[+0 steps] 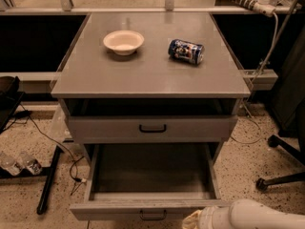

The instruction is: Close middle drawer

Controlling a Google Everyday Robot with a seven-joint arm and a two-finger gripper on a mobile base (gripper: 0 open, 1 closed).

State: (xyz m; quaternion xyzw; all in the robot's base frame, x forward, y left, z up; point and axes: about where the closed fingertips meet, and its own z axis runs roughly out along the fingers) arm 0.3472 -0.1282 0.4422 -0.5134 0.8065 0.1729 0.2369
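The middle drawer (152, 209) is pulled far out at the bottom of the grey cabinet. Its inside looks empty, and its low front panel carries a small black bar handle (153, 217). My gripper (194, 220) is at the bottom edge of the camera view, just in front of that panel and to the right of the handle. The white arm (257, 216) reaches in from the bottom right. Whether the gripper touches the panel is not visible.
Above it is another grey drawer (152, 128) with a black handle, nearly shut. A white bowl (123, 41) and a blue can (186, 50) on its side lie on the cabinet top (95, 75). A chair base (281, 175) stands at the right. Cables and a black pole (47, 180) lie on the floor at the left.
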